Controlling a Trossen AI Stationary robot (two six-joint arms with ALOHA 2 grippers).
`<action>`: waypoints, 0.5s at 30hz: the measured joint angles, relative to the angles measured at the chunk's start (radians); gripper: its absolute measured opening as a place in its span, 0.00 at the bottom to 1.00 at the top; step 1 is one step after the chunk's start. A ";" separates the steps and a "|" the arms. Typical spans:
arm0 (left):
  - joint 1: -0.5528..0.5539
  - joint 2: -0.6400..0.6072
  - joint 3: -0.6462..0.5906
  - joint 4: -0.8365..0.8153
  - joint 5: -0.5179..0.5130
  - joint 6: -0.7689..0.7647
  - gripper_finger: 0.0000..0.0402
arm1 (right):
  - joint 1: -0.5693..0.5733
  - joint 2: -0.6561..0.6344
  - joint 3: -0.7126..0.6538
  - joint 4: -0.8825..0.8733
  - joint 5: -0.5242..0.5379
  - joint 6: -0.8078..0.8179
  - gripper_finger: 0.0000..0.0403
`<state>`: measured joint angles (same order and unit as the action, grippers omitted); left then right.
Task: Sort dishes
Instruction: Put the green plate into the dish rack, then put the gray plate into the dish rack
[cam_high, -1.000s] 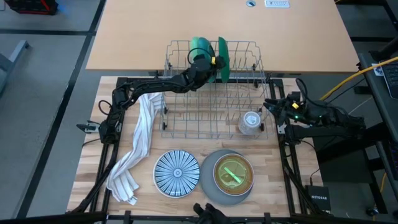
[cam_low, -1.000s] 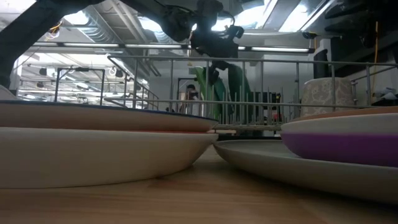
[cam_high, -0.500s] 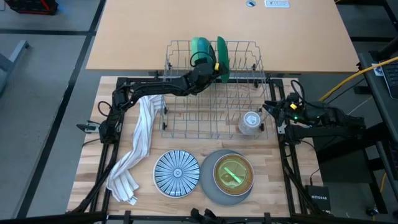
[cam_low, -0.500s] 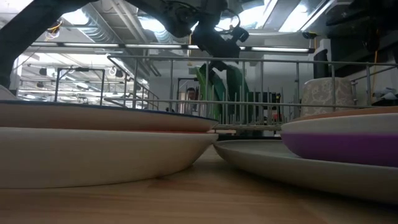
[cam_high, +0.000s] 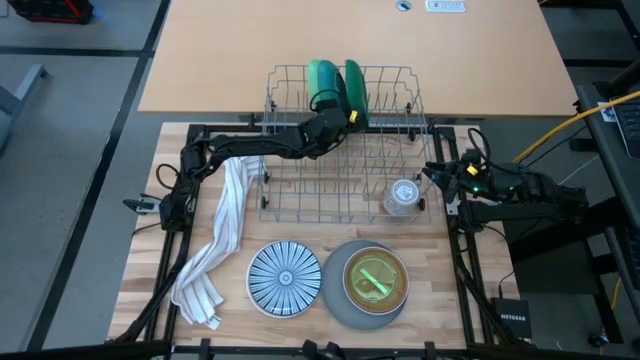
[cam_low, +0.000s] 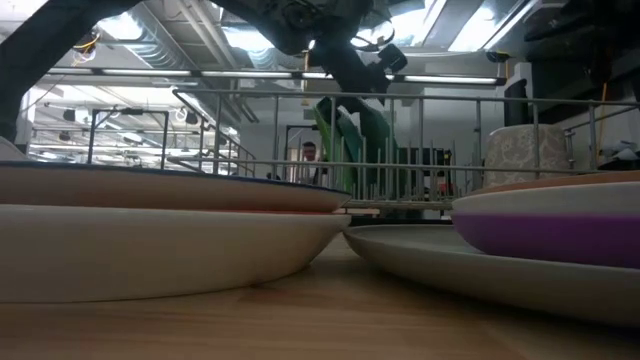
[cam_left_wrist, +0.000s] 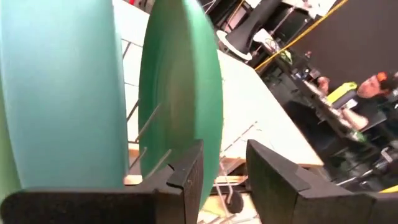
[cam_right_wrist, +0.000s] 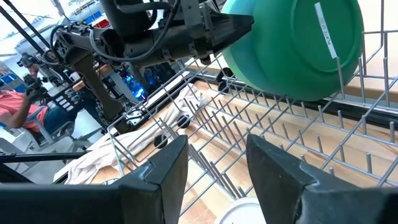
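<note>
Cloth first: a white striped towel (cam_high: 225, 235) lies limp and creased at 9 o'clock on the wooden tabletop (cam_high: 440, 290), beside the left arm. That arm reaches across to the wire dish rack (cam_high: 300, 190) at 12 o'clock, where three smooth round plates stand on edge between the tines at the far end: a light green plate, a teal plate (cam_high: 321, 77) and, just beside it, a dark green plate (cam_high: 355, 84). The left gripper (cam_high: 337, 110) sits just at the near side of this trio, which lies at 12 o'clock from it. In the left wrist view its fingers stand apart, with the dark green plate's rim in the gap, so I judge that plate most likely still held. The plates' faces run front to back, thin edges towards the gripper. At 6 o'clock, flat on the tabletop, wait a blue-and-white striped plate (cam_high: 285, 278) with a radial pattern and, touching it on the right, a stack (cam_high: 370, 285): a broad grey plate under a yellowish bowl with something light green inside. The left arm is likely nearer the striped plate. A small beige cup (cam_high: 403, 196) with a white pattern stands in the rack's right near corner. The right gripper (cam_high: 436, 172) waits at 3 o'clock by the rack's side, fingers spread and empty.
</note>
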<state>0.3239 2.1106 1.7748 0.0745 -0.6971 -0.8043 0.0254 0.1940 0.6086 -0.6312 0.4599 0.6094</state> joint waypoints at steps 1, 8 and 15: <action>-0.002 -0.007 0.000 -0.021 -0.001 0.001 0.28 | 0.000 0.000 0.000 0.000 0.000 0.000 0.41; -0.007 -0.032 0.000 -0.157 -0.013 0.005 0.28 | 0.000 0.000 0.000 -0.005 0.000 0.026 0.41; -0.058 -0.041 0.000 -0.185 -0.014 0.116 0.28 | 0.000 0.000 0.000 -0.005 -0.010 0.027 0.41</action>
<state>0.2663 2.0697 1.7748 -0.1109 -0.7111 -0.6886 0.0256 0.1936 0.6086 -0.6357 0.4500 0.6359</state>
